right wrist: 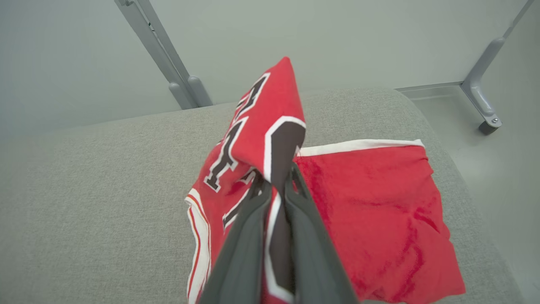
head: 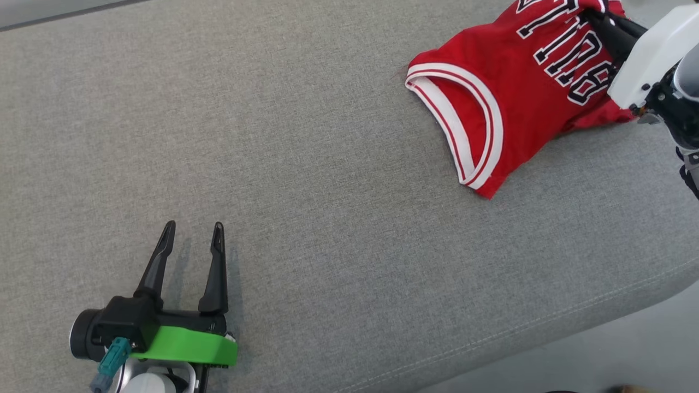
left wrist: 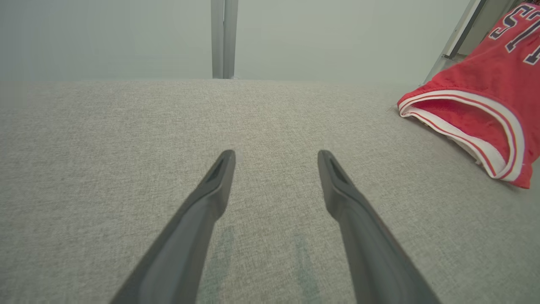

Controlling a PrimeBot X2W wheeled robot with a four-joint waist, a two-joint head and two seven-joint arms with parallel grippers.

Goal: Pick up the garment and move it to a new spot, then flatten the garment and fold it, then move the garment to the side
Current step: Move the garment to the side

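Observation:
The garment (head: 513, 93) is a red jersey with white trim and black-and-white lettering, lying bunched at the far right of the grey cushioned surface (head: 306, 180). My right gripper (right wrist: 276, 179) is shut on a fold of the garment (right wrist: 270, 126), which stands up in a peak above the fingertips. In the head view the right gripper (head: 600, 22) reaches into the cloth from the right, its fingertips hidden. My left gripper (head: 194, 232) rests open and empty at the lower left, far from the jersey. The left wrist view has the garment (left wrist: 485, 109) off to its right.
The cushion's front edge (head: 546, 327) runs diagonally at the lower right, with pale floor beyond. Grey metal frame legs (right wrist: 481, 93) stand behind the surface. Bare fabric stretches between the two grippers.

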